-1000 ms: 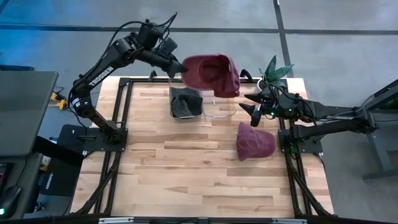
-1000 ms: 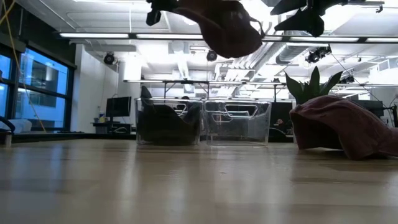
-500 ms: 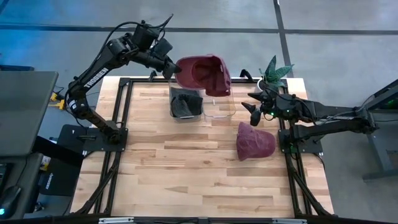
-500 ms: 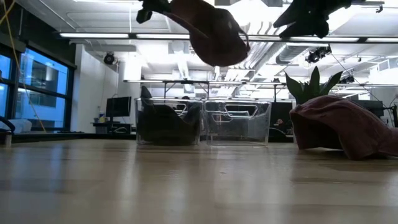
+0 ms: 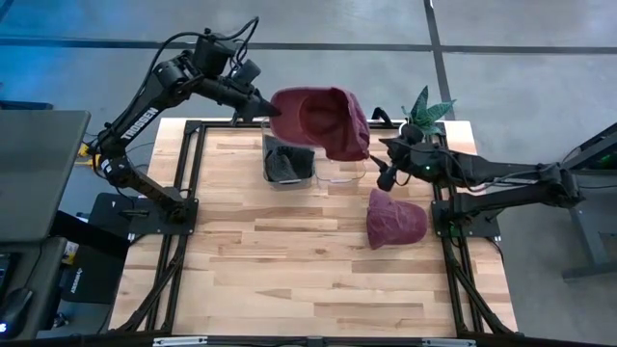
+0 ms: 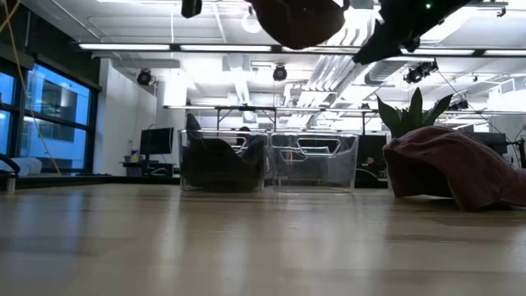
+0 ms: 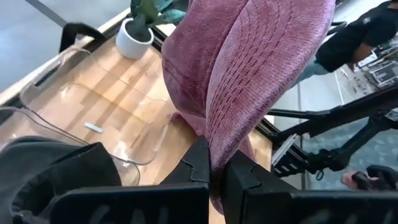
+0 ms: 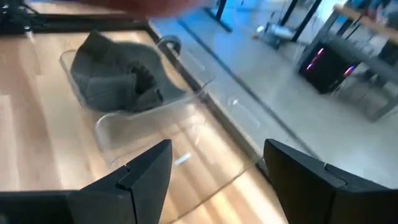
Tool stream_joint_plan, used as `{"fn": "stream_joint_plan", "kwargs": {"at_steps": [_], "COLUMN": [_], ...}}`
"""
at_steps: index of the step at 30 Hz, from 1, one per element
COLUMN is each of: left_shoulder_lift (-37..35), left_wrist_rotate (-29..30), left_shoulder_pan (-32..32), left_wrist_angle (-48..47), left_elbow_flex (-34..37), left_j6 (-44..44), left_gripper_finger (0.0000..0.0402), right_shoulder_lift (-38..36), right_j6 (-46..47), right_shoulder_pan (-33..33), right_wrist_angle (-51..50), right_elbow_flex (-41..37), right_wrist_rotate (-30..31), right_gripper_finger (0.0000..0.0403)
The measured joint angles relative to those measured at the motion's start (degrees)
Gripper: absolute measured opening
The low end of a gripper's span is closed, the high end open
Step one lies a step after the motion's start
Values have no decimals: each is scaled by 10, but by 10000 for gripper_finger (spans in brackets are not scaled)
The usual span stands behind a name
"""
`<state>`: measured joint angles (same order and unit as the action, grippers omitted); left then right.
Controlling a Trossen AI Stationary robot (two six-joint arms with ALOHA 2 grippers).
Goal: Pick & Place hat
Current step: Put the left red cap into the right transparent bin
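Observation:
A maroon hat [image 5: 322, 120] hangs in the air above two clear bins, with my left gripper [image 5: 271, 107] shut on it; it shows at the top of the low view [image 6: 297, 20] and fills the left wrist view [image 7: 249, 74]. The left bin [image 5: 287, 159] holds a dark hat [image 8: 115, 71]; the right bin [image 5: 339, 172] has nothing in it. A second maroon hat [image 5: 396, 220] rests on the table to the right. My right gripper [image 5: 386, 170] stands open in the air between that hat and the bins, holding nothing [image 8: 217, 180]. My left gripper pinches the maroon hat's edge [image 7: 214, 155] between its two fingers, which come from the table's left side, slanting slightly down. The hat is lifted clear of the bins and the table and reaches out beyond the fingertips toward the right.
A potted plant [image 5: 424, 111] stands at the table's far right corner, behind my right arm. The bins [image 6: 267, 162] sit at the far middle. The near half of the wooden table [image 5: 308, 280] is bare. Black frame rails run along the table's sides.
My left gripper has moved slightly toward the table's left, carrying the maroon hat with it. My right gripper has rolled about its own axis and sunk a little toward the bins, still open.

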<state>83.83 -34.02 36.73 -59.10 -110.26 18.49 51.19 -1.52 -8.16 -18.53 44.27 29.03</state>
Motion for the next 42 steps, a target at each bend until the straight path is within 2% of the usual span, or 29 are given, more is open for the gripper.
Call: {"fn": "stream_joint_plan", "kwargs": {"at_steps": [4, 9, 20, 24, 32, 42], "left_shoulder_lift": [0, 0, 0, 4, 50, 56], "left_wrist_rotate": [-28, -43, -27, -30, -50, -16], "left_shoulder_pan": [0, 0, 0, -1, -53, -99], "left_wrist_angle": [-6, -7, -25, -24, -13, 45], "left_elbow_flex": [0, 0, 0, 0, 0, 1], "left_j6": [5, 13, 15, 15, 13, 13], "left_gripper_finger": [0, 0, 0, 0, 0, 0], "right_shoulder_lift": [10, 27, 28, 44, 94, 111], "right_j6": [-73, -151, -164, -139, -98, 125], "right_shoulder_pan": [0, 1, 23, 23, 17, -13], "right_wrist_angle": [68, 171, 289, 317, 416, 429], "right_elbow_flex": [0, 0, 0, 0, 0, 0], "right_wrist_rotate": [11, -6, -34, -60, -88, -101], "right_gripper_finger": [250, 250, 250, 250, 250, 250]}}
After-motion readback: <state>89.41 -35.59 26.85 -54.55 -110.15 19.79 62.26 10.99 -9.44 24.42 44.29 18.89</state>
